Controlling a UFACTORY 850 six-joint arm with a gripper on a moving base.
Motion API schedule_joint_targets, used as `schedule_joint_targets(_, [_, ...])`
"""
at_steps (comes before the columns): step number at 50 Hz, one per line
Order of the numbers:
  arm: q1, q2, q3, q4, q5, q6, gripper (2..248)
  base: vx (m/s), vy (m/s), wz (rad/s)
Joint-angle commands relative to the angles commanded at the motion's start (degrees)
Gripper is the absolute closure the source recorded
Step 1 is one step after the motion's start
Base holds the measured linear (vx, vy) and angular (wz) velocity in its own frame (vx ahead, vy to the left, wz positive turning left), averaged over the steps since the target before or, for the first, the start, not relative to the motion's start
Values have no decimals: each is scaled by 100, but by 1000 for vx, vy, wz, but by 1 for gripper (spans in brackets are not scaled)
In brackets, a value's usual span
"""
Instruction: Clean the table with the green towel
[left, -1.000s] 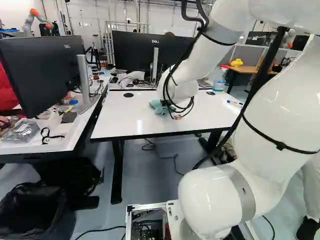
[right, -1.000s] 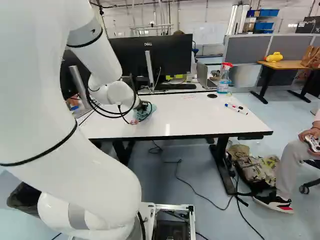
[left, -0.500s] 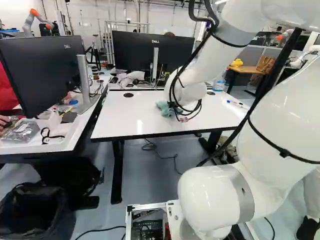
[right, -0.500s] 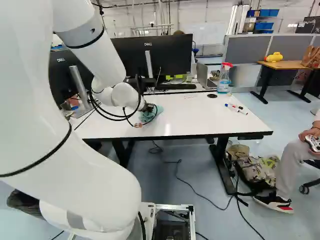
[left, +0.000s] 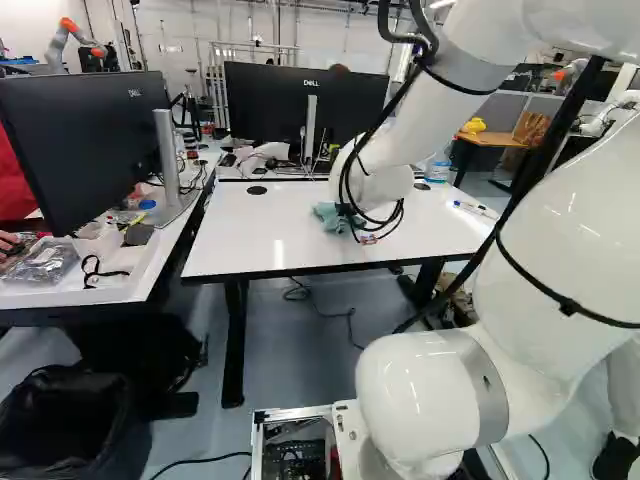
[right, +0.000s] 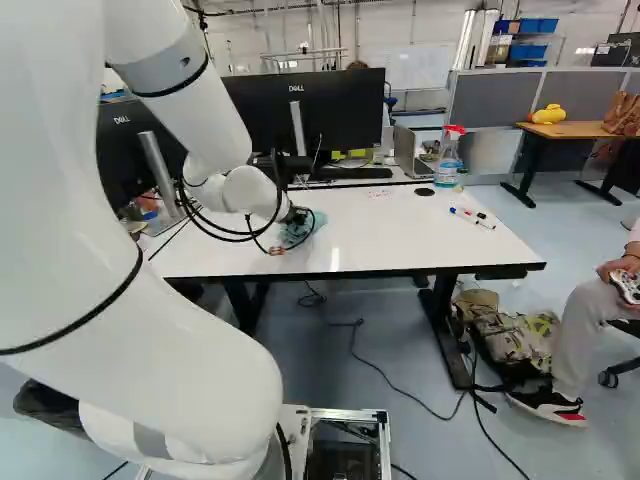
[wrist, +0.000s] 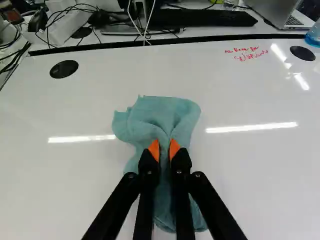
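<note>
Fingers (wrist: 149, 165) clamped on the bunched green cloth towel (wrist: 162, 112), I hold it on the glossy white tabletop (wrist: 255, 180). I judge wiping is in hand; next calls for a level, pressed sweep towards the red handwriting (wrist: 247, 54) ahead.

laptop (wrist: 272, 8) and spray bottle (wrist: 314, 36) partly outside the wrist view

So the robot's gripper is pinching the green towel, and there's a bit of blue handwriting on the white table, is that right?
Not quite: the handwriting is red, not blue, as the wrist view shows. The rest is right: the gripper is pinching the green towel, and the handwriting is on the white table.
</note>
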Motion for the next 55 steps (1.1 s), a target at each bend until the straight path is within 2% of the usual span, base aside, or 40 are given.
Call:
schedule_joint_targets(21, [-149, -227, -513, 0, 0, 0, 208, 0, 0, 0])
schedule_joint_targets(55, [-559, -655, -1384, 0, 0, 0, 208, 0, 0, 0])
